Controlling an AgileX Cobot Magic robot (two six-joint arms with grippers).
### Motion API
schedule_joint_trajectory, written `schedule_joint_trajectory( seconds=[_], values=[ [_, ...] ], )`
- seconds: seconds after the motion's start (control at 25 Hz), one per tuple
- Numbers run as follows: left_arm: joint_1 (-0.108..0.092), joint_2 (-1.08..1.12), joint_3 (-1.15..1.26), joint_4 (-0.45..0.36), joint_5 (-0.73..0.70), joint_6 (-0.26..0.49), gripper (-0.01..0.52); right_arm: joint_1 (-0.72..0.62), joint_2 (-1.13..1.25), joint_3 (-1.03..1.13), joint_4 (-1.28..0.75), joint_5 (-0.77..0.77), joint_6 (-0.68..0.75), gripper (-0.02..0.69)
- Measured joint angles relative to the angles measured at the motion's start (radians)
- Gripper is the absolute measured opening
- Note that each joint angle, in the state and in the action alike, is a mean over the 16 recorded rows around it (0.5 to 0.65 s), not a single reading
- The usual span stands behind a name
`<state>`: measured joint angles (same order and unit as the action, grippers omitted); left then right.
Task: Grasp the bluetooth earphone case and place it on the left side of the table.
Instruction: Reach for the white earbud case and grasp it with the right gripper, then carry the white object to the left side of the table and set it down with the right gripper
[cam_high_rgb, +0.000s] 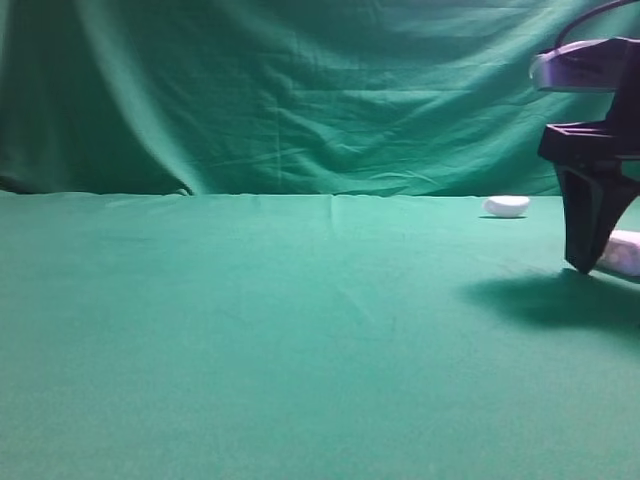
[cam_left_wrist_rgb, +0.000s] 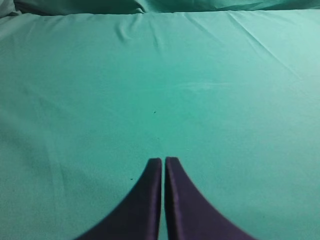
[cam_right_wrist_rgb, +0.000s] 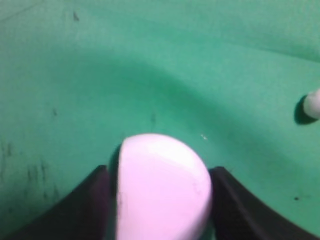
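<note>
While the right gripper (cam_right_wrist_rgb: 162, 200) brackets its flanks, jaws apart, the bluetooth earphone case (cam_right_wrist_rgb: 161, 187) looks hard, light and slippery.

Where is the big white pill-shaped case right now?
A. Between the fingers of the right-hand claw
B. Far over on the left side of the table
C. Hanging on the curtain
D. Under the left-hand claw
A: in the right wrist view the bluetooth earphone case sits between the right gripper fingers, one dark finger on either side.
</note>
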<state>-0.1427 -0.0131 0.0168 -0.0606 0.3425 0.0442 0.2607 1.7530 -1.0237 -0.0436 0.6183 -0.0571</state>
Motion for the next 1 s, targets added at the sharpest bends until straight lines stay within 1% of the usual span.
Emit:
schedule_joint_trajectory(
  seconds=[0.12,0.24,0.48,0.8,1.0],
  values=[
    [0.0,0.0,0.0,0.0,0.0,0.0,0.0,0.021,0.001,-0.088,0.009,0.056,0.0,0.318],
    [0.0,0.0,0.0,0.0,0.0,0.0,0.0,0.065,0.01,-0.201,0.02,0.109,0.001,0.314],
    [0.0,0.0,0.0,0.0,0.0,0.0,0.0,0.222,0.093,-0.471,0.045,0.167,-0.001,0.314],
    [0.0,0.0,0.0,0.0,0.0,0.0,0.0,0.475,0.35,-0.803,0.063,0.129,-0.005,0.314],
    [0.0,0.0,0.0,0.0,0.0,0.0,0.0,0.577,0.519,-0.935,0.067,0.079,-0.006,0.314]
  ],
)
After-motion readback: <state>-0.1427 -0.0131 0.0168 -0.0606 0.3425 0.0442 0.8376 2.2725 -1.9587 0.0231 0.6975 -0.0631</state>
